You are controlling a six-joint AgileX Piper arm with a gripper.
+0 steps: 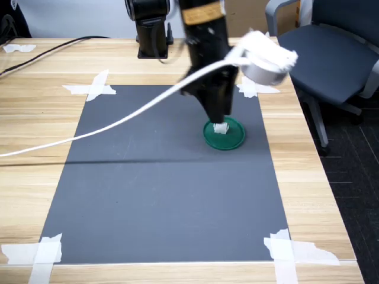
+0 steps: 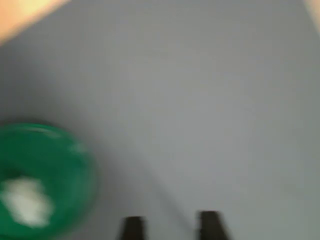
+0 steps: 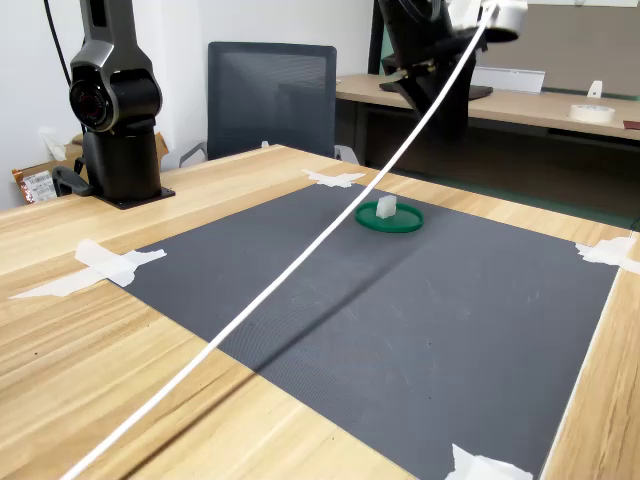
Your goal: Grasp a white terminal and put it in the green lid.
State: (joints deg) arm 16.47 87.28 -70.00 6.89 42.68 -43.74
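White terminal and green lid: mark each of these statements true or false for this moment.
1. The white terminal sits inside the green lid. True.
2. The hand is clamped on the terminal. False: the wrist view shows its fingers apart and empty, beside the lid.
3. The lid rests on bare wood. False: it lies on the dark grey mat.
4. White tape holds down the mat's corners. True.
5. An office chair stands off the table at the first exterior view's right. True.
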